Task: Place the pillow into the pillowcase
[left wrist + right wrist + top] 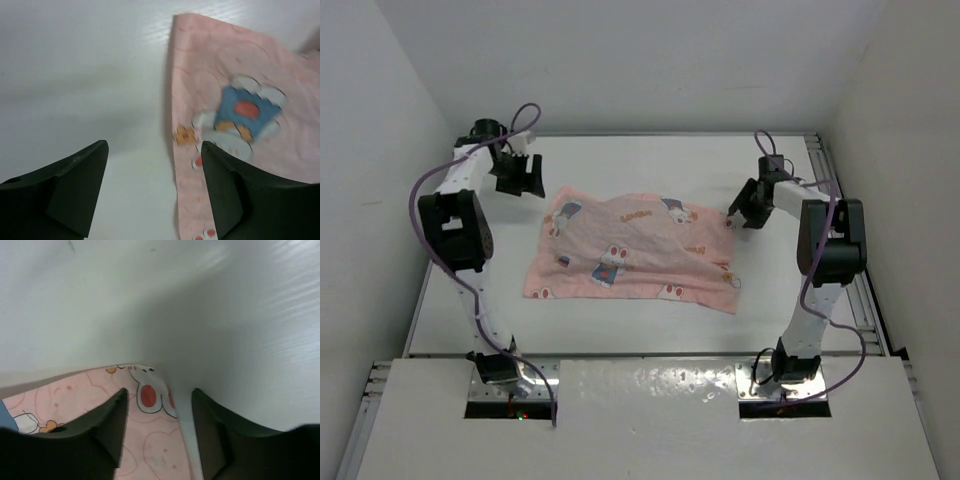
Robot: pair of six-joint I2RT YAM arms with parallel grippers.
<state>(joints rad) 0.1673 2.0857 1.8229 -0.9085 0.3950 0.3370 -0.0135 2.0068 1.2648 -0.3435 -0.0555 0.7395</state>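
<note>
The pink bunny-print pillowcase [630,250] lies spread flat on the white table between the two arms. No brown pillow shows in any view. My left gripper [532,185] hovers at the cloth's far-left corner, jaws open. In the left wrist view the pillowcase [240,75] has its edge running between the open left gripper [154,150] fingers, and nothing is pinched. My right gripper [735,215] is at the far-right corner, also open. The right wrist view has that pillowcase [150,440] corner lying between the right gripper [159,395] fingers, loose on the table.
White walls close the table in at the back and on both sides. An aluminium rail [840,200] runs along the right edge beside the right arm. Purple cables [420,190] loop from both arms.
</note>
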